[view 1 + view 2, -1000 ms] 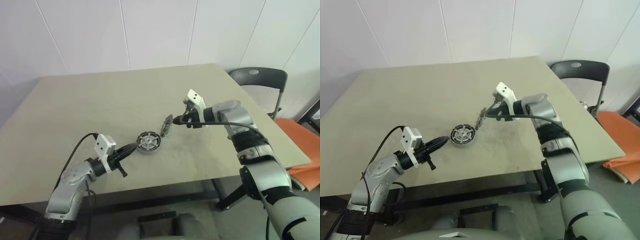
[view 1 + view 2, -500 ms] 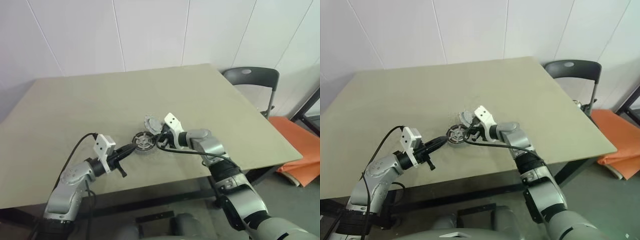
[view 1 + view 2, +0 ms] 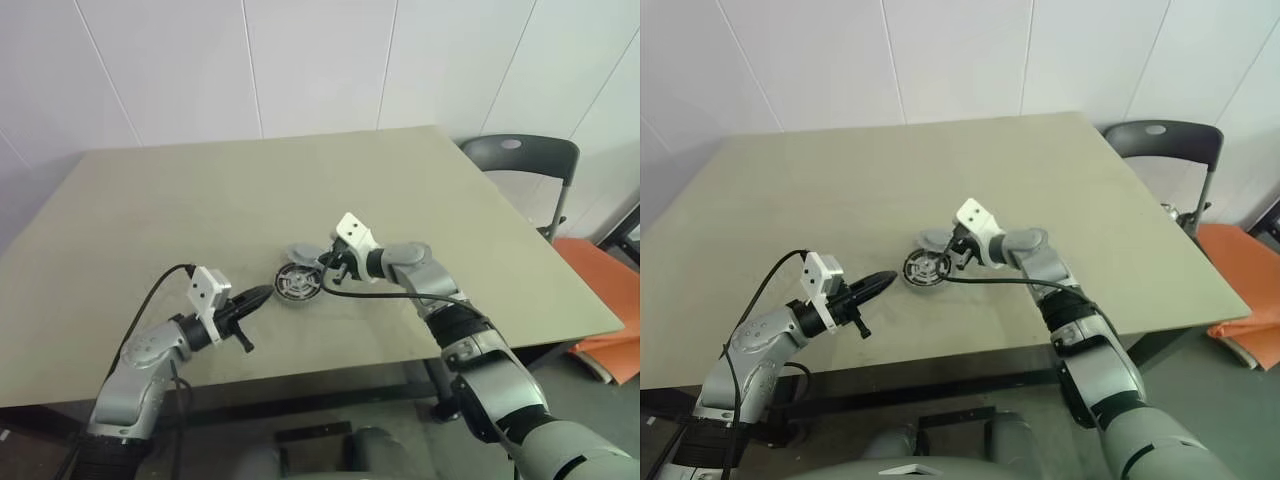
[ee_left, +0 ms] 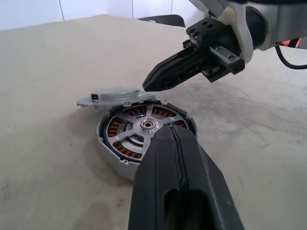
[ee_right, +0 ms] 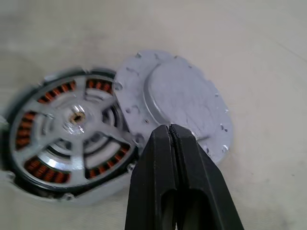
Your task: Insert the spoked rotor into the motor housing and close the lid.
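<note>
The motor housing [image 3: 297, 285] stands on the table [image 3: 180, 200] with the spoked rotor [image 4: 144, 125] seated inside it, silver spokes over the copper windings. My right gripper [image 3: 325, 263] is shut on the edge of the lid [image 5: 178, 98]. It holds the lid almost level, plain grey face up, partly over the housing's far rim. My left gripper [image 3: 266, 293] is shut with nothing in it. Its tip lies right at the housing's near rim [image 4: 120, 165]; whether it touches I cannot tell.
A dark chair [image 3: 518, 158] stands past the table's right edge, and something orange [image 3: 598, 290] lies on the floor beside it. The table's front edge runs close below my left arm.
My right gripper has carried the lid left and down, from the air at the right to the housing's far rim. The lid has turned from upright to nearly level. My left gripper has stayed put.
</note>
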Controlling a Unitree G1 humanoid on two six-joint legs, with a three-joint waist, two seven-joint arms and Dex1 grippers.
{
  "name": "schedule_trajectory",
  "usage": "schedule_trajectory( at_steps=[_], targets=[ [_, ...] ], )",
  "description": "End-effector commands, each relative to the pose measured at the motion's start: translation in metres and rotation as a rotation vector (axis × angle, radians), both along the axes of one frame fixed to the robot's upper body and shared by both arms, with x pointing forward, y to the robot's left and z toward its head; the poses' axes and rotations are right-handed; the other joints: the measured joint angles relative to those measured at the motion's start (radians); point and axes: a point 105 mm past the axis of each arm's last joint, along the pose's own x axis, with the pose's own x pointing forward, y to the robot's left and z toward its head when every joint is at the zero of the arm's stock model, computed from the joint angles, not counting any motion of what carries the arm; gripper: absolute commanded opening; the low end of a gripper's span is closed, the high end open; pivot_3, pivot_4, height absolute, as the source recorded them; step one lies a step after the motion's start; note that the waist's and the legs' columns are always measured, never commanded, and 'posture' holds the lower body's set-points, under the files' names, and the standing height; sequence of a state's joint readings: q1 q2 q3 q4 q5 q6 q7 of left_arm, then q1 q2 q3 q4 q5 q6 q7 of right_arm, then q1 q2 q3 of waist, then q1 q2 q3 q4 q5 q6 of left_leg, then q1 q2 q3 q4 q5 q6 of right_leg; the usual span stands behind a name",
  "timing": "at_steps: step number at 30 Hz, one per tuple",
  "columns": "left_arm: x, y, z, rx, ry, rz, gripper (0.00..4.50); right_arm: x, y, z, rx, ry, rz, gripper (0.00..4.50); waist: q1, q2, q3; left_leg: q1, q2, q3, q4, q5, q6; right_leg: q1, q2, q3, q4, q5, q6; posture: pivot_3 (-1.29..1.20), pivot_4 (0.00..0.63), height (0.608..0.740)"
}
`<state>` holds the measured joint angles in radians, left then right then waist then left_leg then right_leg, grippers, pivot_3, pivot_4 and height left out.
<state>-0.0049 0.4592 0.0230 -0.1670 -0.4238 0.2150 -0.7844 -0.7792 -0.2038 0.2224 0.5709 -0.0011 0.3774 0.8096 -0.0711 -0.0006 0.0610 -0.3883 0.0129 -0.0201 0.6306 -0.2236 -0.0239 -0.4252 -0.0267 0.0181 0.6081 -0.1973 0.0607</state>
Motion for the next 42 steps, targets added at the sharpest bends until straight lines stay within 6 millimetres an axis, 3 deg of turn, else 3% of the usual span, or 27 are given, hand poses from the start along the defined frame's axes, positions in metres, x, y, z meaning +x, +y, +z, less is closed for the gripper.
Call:
schedule_trajectory(
  at_steps=[1, 5, 8, 17, 19, 27, 30, 35, 42],
  targets=[
    [0.003, -0.001, 0.010, 0.002, -0.041, -0.003, 0.00, 0.020, 0.002, 0.024, -0.008, -0.162, -0.073, 0.04, 0.000, 0.000, 0.000, 0.001, 0.000, 0.000, 0.000, 0.000, 0.000, 0.000, 0.000, 0.000, 0.001, 0.000, 0.000, 0.00, 0.000, 0.740],
    [0.003, -0.002, 0.012, -0.002, -0.044, -0.004, 0.00, 0.025, 0.007, 0.014, -0.185, -0.345, -0.074, 0.04, 0.000, 0.000, 0.000, 0.002, 0.000, 0.000, 0.000, 0.000, 0.000, 0.000, 0.000, 0.000, 0.002, 0.000, 0.000, 0.00, 0.000, 0.740],
    [0.003, -0.004, 0.013, -0.007, -0.047, -0.004, 0.00, 0.019, 0.022, 0.009, -0.277, -0.489, -0.012, 0.04, -0.001, 0.000, 0.000, 0.001, 0.000, 0.001, -0.001, 0.000, 0.000, -0.001, 0.000, 0.001, 0.002, 0.000, 0.000, 0.00, 0.000, 0.740],
    [0.003, -0.008, 0.014, -0.017, -0.046, -0.004, 0.00, -0.004, 0.057, 0.009, -0.293, -0.670, 0.125, 0.04, 0.000, -0.001, 0.000, 0.001, 0.000, 0.003, 0.000, 0.000, 0.000, -0.002, 0.000, 0.004, 0.004, 0.000, 0.000, 0.00, 0.000, 0.740],
    [0.003, -0.008, 0.014, -0.019, -0.045, -0.004, 0.00, -0.005, 0.059, 0.009, -0.280, -0.667, 0.121, 0.04, 0.000, -0.001, 0.000, 0.002, 0.000, 0.003, 0.000, 0.000, 0.000, -0.001, 0.000, 0.004, 0.004, 0.000, 0.000, 0.00, 0.000, 0.740],
    [0.003, -0.008, 0.014, -0.018, -0.046, -0.003, 0.00, -0.026, 0.067, -0.004, -0.101, -0.321, 0.202, 0.04, 0.001, -0.001, 0.000, 0.003, 0.000, 0.002, 0.000, 0.000, 0.000, -0.001, 0.001, 0.004, 0.005, 0.000, 0.000, 0.00, 0.000, 0.740],
    [0.004, -0.008, 0.014, -0.016, -0.046, -0.002, 0.00, -0.033, 0.069, 0.000, -0.014, -0.227, 0.216, 0.04, 0.000, -0.001, -0.001, 0.003, 0.000, 0.002, 0.000, 0.000, 0.000, -0.001, 0.001, 0.004, 0.005, 0.000, 0.000, 0.00, 0.000, 0.740],
    [0.004, -0.009, 0.014, -0.017, -0.048, -0.001, 0.00, -0.017, 0.063, 0.014, 0.055, -0.209, 0.104, 0.04, 0.000, -0.001, -0.001, 0.004, 0.000, 0.002, 0.000, 0.000, 0.000, -0.001, 0.001, 0.004, 0.005, 0.000, 0.000, 0.00, 0.000, 0.740],
    [0.005, -0.008, 0.014, -0.016, -0.050, 0.004, 0.00, 0.016, 0.045, 0.027, -0.042, -0.387, -0.070, 0.04, 0.000, -0.001, -0.001, 0.003, 0.000, 0.002, -0.001, 0.000, 0.000, -0.001, 0.001, 0.004, 0.005, 0.000, 0.000, 0.00, 0.000, 0.740]
  ],
)
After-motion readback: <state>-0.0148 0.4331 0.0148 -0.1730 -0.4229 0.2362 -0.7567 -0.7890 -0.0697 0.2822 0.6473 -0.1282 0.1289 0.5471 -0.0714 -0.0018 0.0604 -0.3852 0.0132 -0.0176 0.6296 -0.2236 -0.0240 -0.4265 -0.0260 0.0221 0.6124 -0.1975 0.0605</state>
